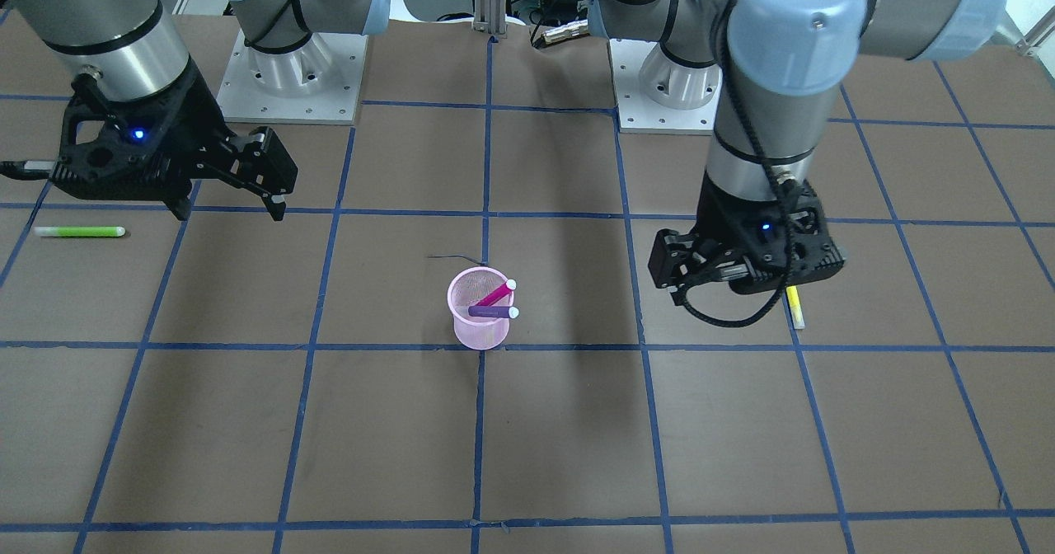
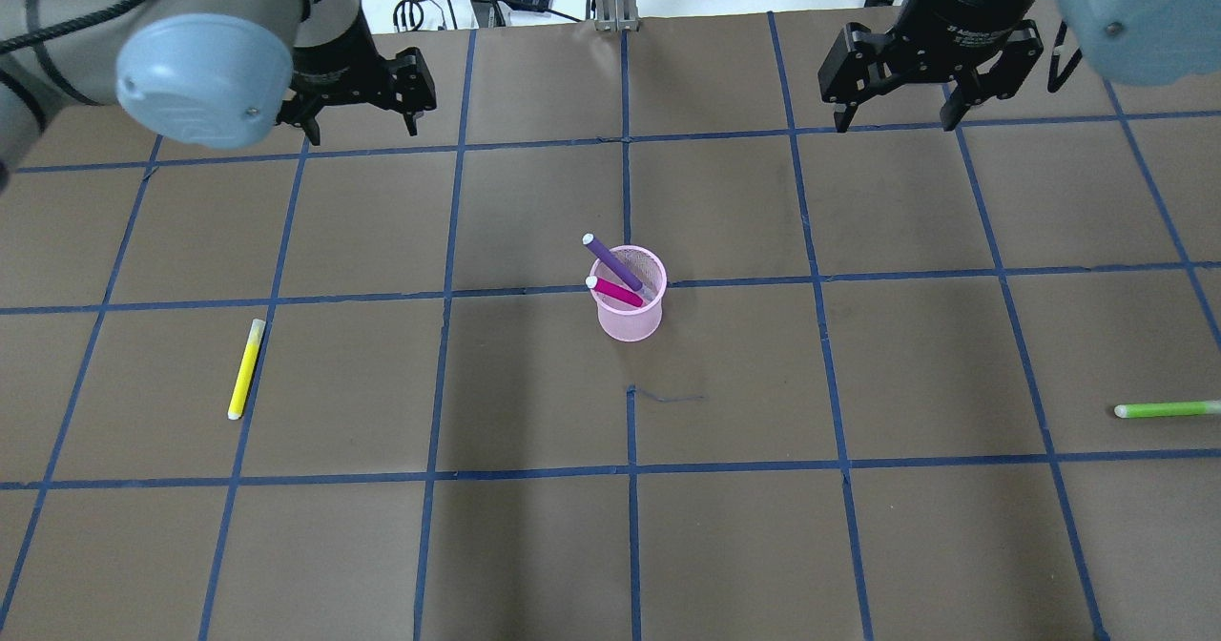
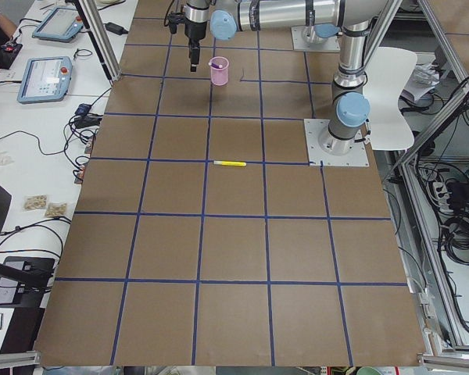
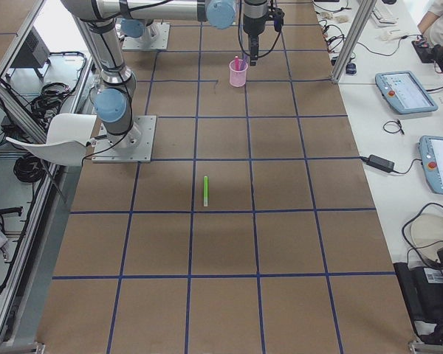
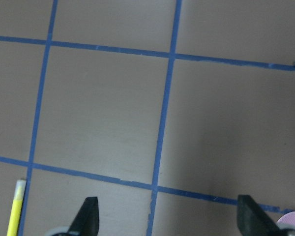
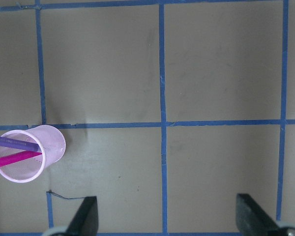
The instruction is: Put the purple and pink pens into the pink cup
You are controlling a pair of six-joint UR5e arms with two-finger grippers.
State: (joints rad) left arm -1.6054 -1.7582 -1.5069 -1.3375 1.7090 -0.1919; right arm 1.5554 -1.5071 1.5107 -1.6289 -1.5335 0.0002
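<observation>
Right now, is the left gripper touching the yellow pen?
Apart. The overhead view shows bare table between the left gripper and the yellow pen.

Brown table [image 2: 382, 546], blue grid: pink cup [image 2: 630, 319] centre; yellow pen [image 2: 246, 369], green pen [image 2: 1169, 409] flat.

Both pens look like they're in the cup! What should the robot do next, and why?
Probably just park the arms and stop. The purple pen and pink pen both lean inside the pink cup, and the left gripper and right gripper are open, empty and away from it.
</observation>
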